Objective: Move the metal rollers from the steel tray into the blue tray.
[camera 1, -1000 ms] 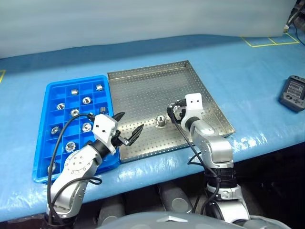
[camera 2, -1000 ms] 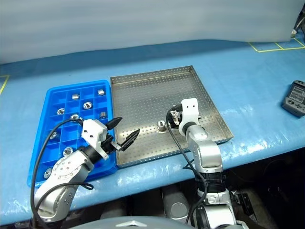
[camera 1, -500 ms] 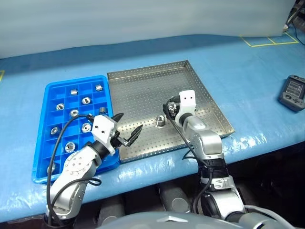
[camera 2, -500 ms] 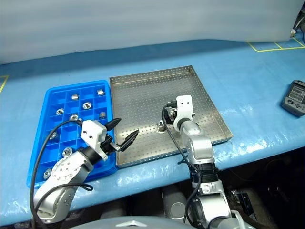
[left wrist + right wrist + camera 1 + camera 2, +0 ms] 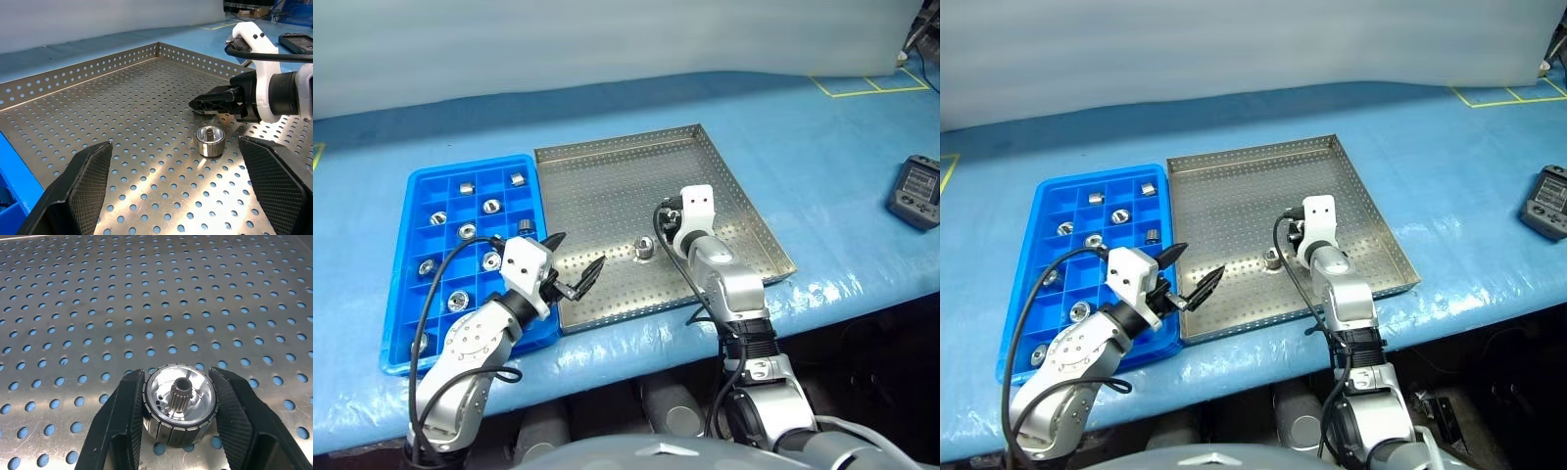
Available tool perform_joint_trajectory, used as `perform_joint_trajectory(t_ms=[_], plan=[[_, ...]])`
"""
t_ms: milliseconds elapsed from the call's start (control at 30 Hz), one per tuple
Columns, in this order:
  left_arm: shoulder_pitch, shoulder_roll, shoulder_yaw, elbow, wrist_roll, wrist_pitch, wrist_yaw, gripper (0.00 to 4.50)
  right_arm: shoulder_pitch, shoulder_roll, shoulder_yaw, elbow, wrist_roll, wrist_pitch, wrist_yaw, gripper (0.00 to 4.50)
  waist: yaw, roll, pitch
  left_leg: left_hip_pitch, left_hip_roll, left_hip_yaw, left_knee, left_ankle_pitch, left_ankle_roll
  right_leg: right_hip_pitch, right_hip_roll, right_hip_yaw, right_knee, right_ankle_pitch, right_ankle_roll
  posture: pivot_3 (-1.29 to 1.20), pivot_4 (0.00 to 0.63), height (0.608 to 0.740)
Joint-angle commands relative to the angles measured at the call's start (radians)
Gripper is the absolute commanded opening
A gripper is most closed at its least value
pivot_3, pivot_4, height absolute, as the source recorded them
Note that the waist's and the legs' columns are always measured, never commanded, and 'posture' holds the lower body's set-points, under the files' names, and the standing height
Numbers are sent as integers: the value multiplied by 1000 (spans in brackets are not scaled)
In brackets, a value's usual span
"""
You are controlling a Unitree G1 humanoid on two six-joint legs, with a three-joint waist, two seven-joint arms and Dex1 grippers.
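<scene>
Two metal rollers (image 5: pixel 180 404), shiny ribbed rings with a centre hole, stand on the perforated steel tray (image 5: pixel 607 176). My right gripper (image 5: pixel 178 373) is shut on one of them, a black finger pressed against each side. The head views show the other roller (image 5: pixel 644 248) near the tray's front, just left of my right hand. My left gripper (image 5: pixel 580 250) hangs open and empty over the seam between the steel tray and the blue tray (image 5: pixel 411 245). Several rollers (image 5: pixel 467 231) lie in the blue tray's compartments.
Both trays sit side by side on a table under blue cloth (image 5: pixel 822 166). A dark handheld device (image 5: pixel 914 191) lies at the far right. Yellow tape lines (image 5: pixel 862 86) mark the back right. The table's front edge runs just below the trays.
My right gripper has shifted left across the steel tray to one roller and shut on it. The roller has stayed in place. My left arm has not moved.
</scene>
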State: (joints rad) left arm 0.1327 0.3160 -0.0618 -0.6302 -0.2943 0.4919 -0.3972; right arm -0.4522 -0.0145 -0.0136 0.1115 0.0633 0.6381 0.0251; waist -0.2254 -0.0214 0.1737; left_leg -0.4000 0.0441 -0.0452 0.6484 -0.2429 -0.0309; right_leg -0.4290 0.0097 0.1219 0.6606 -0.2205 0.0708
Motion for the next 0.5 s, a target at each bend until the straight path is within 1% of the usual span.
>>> perform_joint_trajectory(t_ms=[33,133,333,433,500], plan=[[-11,-8,8,-18,1,-31,13,4500,-24,-4,4,-90,-2,-6,-3,1708,0,0,0,0,0,0,0,0,0,0,0,0,0,0,0,-128,150,740],[-10,-6,13,-23,6,-33,20,4500,-50,-7,23,-163,14,7,28,1708,1,0,0,0,0,0,0,0,0,0,0,0,0,0,0,-111,150,740],[26,-21,59,-67,2,-46,68,4500,-108,-21,126,-270,41,50,147,1708,11,0,0,0,0,-1,0,0,0,0,1,0,1,0,0,-46,150,740],[51,-31,80,-93,16,-58,100,4500,-131,-26,169,-284,50,69,196,1708,36,0,0,0,1,-1,-1,0,0,0,1,-1,1,0,0,-4,150,740],[95,-36,101,-119,39,-89,126,4500,-145,-27,216,-289,55,79,238,1708,57,0,0,0,1,-1,-1,0,0,-1,1,0,0,0,0,31,150,740]])
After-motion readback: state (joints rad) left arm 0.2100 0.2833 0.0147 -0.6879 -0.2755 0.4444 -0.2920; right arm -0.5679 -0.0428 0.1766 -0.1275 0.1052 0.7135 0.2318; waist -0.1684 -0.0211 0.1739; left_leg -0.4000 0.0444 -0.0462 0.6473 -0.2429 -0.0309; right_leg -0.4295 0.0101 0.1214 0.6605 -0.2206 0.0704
